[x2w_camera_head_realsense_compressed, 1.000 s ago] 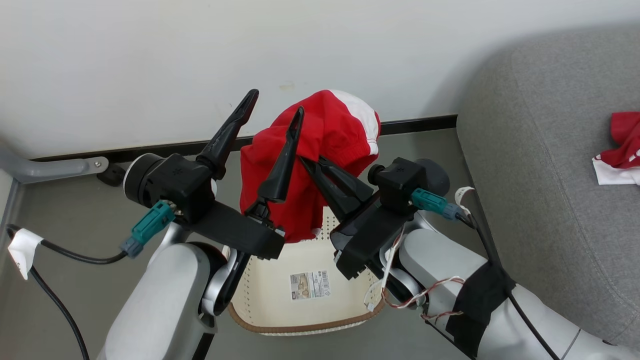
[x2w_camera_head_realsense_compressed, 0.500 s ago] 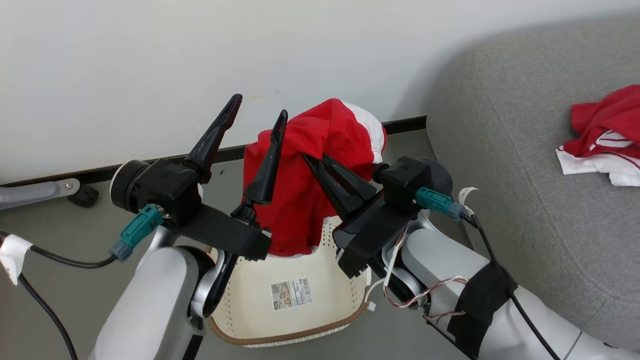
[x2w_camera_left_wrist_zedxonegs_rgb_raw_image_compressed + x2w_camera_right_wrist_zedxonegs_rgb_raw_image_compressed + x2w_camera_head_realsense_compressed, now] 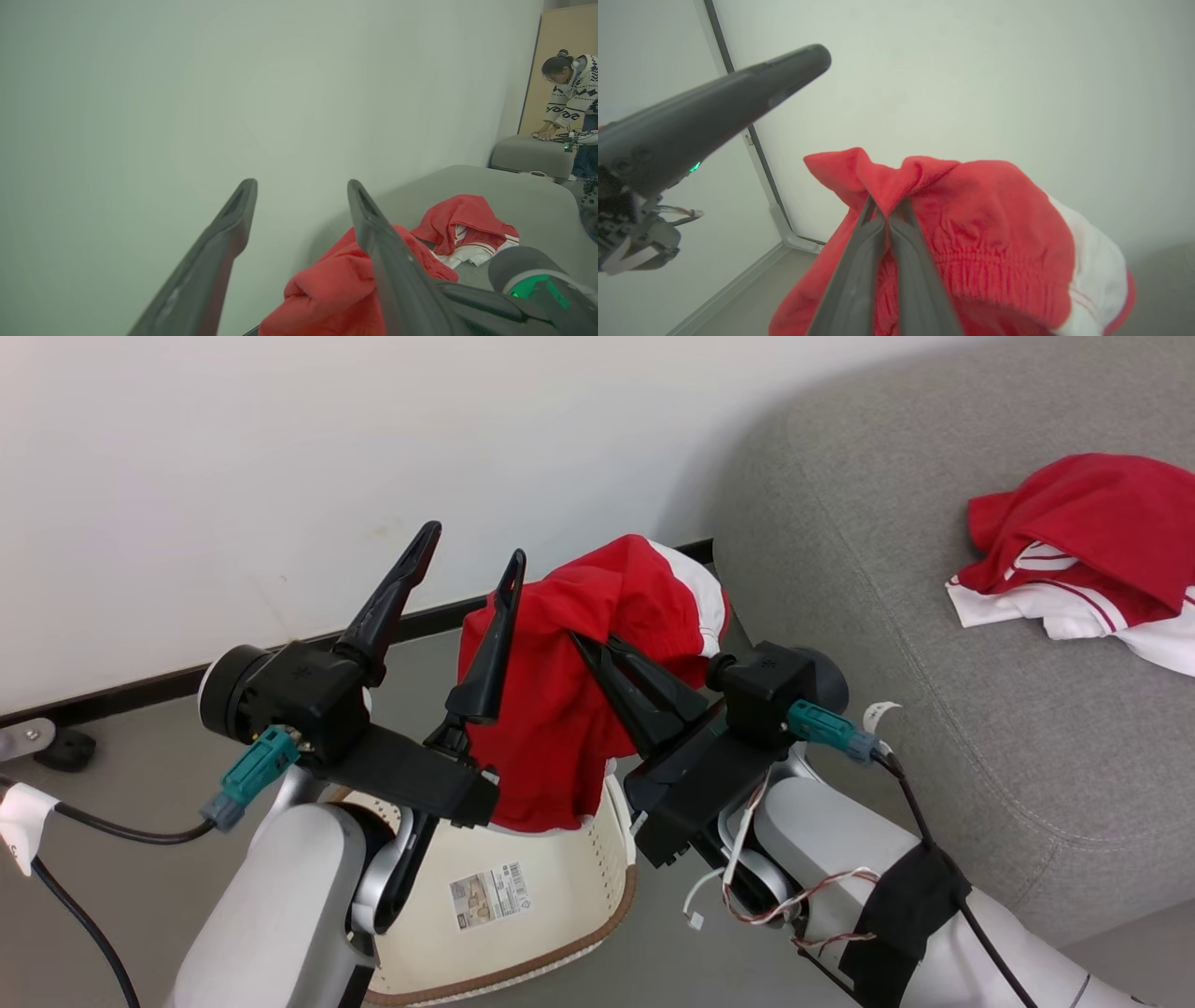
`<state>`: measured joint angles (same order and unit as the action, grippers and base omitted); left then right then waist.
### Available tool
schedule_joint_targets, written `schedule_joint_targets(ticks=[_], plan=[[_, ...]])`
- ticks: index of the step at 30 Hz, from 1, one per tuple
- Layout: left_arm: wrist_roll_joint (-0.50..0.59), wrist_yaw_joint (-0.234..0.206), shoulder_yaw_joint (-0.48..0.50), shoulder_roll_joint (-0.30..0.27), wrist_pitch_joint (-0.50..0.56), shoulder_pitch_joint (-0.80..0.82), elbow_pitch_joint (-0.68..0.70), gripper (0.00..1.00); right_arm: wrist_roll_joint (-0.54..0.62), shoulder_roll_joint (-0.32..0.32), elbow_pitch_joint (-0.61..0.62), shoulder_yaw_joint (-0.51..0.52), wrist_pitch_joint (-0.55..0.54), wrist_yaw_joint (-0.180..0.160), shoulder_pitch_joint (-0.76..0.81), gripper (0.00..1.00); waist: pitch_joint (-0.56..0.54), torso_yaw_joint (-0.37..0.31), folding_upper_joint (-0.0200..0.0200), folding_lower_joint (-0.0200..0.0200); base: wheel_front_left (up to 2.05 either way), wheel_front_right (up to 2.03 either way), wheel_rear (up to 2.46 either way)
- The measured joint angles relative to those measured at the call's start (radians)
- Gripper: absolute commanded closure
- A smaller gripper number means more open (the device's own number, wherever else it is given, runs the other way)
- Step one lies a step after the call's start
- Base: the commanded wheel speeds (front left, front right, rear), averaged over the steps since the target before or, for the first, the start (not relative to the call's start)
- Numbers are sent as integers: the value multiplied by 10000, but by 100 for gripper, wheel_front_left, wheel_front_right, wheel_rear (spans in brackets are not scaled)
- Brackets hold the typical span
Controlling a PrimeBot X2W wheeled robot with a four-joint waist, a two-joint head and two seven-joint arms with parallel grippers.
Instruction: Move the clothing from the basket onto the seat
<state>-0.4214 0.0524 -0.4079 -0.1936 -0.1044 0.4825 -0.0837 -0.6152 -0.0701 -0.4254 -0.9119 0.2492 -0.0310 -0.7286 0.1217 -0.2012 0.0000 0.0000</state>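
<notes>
right gripper (image 3: 581, 642) fingers pressed together, clamped on a fold of the held garment (image 3: 560, 728)
garment look: bright red soft fabric, gathered band across it, white panel with thin red stripes on the far side; hangs bunched from the pinch
position: up over the basket (image 3: 611, 868), lower hem at the basket's back wall, can't tell if it touches
left gripper (image 3: 474, 543) fingers spread wide, nothing between them, its right finger just beside the red fabric's left edge
basket: cream perforated plastic, brown rim, label sticker on the bottom, sits on the floor between both forearms
second garment (image 3: 1074, 532), same red with white striped trim, crumpled on the seat (image 3: 887, 728), a grey woven sofa on the robot's right
count: 2 garments (1 held, 1 on seat), 1 basket, 1 seat
left wrist view: one person (image 3: 570, 93) in a patterned sweater, far end of the room
</notes>
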Motion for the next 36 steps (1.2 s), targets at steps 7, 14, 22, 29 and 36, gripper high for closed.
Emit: schedule_joint_targets(ticks=[7, 14, 22, 29, 36], plan=[[8, -15, 38, -27, -46, 2, -173, 0, 176, -44, 272, 270, 0, -42, 194, 100, 103, -547, 0, 0, 0, 0, 0], [8, -86, 65, -38, -121, 1, -282, 0, 364, -184, 652, 529, 2, -102, 486, 100, 230, -1053, 0, 0, 0, 0, 0], [21, -86, 109, -142, -211, 2, -297, 0, 548, -318, 1051, 823, 2, -215, 686, 100, 465, -1592, 0, 0, 0, 0, 0], [88, -86, 104, -192, -221, 7, -437, 0, 621, -295, 1233, 1007, 2, -228, 855, 100, 648, -2106, 0, 0, 0, 0, 0], [96, -82, 96, -238, -230, 15, -543, 0, 811, -286, 1501, 1220, 2, -230, 1032, 100, 773, -2644, 0, 0, 0, 0, 0]])
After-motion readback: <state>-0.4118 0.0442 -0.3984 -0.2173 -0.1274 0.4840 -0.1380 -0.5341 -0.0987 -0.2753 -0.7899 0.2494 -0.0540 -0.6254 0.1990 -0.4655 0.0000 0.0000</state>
